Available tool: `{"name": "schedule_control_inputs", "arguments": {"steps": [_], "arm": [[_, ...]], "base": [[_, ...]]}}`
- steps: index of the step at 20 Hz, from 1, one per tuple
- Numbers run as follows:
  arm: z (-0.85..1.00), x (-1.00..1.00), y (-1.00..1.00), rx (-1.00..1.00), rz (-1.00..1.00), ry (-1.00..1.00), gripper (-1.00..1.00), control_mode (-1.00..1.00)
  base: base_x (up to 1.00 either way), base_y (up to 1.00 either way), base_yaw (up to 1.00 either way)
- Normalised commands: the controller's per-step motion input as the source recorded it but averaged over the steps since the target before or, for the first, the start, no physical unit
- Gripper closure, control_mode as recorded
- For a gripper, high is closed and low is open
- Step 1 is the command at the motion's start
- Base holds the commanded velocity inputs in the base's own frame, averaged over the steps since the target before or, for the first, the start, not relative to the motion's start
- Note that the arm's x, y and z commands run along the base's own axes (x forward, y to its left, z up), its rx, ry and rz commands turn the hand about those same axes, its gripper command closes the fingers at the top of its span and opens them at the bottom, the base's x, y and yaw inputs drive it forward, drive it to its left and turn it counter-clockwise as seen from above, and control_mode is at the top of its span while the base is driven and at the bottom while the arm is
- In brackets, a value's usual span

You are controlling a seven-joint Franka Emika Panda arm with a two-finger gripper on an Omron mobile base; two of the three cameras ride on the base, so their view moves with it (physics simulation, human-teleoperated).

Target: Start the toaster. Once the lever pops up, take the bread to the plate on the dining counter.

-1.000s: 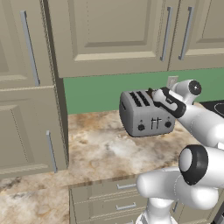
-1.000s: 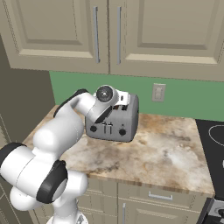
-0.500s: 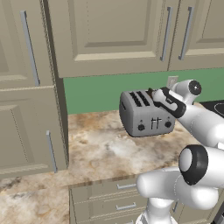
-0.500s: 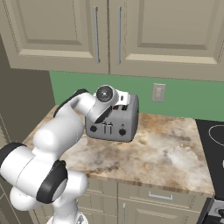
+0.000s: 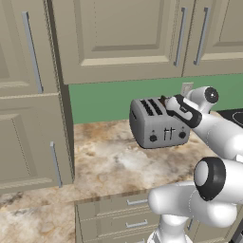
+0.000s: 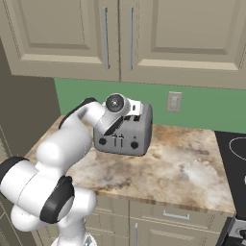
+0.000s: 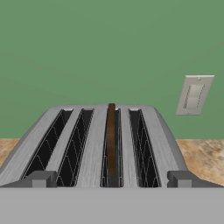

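The gripper [image 7: 109, 179] stands with its jaws spread fully apart, its two dark fingertips [image 7: 40, 179] rising at roughly 7 and 5 o'clock of the hand view, wide enough to flank three of the four slots of the toaster [image 7: 105, 144]; nothing lies between them and they grip nothing, though whether they touch the near edge of the toaster cannot be told. The hand view looks along the toaster top and shows the bread [image 7: 111, 142], a thin dark brown slice standing on edge in the third slot from the left and rising slightly above the slot rim at 12 o'clock of the slot. A pale wall outlet [image 7: 194, 94] sits on the green wall [image 7: 87, 48] at 2 o'clock of the toaster. The left base view shows the toaster front, with two round dark knobs and two thin levers between them, resting on the marbled worktop [image 5: 109, 161], above drawers [image 5: 118, 213]; the gripper reaches over its top right corner from 3 o'clock. In the right base view the arm's wrist covers the toaster's upper left, partly hiding the slots. Upper cabinets [image 6: 120, 33] hang above, and a dark cooktop [image 6: 233, 153] is cut off at 3 o'clock.
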Motion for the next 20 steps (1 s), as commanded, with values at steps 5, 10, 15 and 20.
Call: {"name": "schedule_control_inputs", "arguments": {"steps": [5, 10, 15, 20], "arm": [[0.0, 0.0, 0.0, 0.0, 0.0, 0.0, -1.0, -1.0], [0.0, 0.0, 0.0, 0.0, 0.0, 0.0, -1.0, -1.0], [0.0, 0.0, 0.0, 0.0, 0.0, 0.0, -1.0, -1.0], [0.0, 0.0, 0.0, 0.0, 0.0, 0.0, -1.0, -1.0]], "base": [[0.0, 0.0, 0.0], [0.0, 0.0, 0.0], [0.0, 0.0, 0.0], [0.0, 0.0, 0.0]]}}
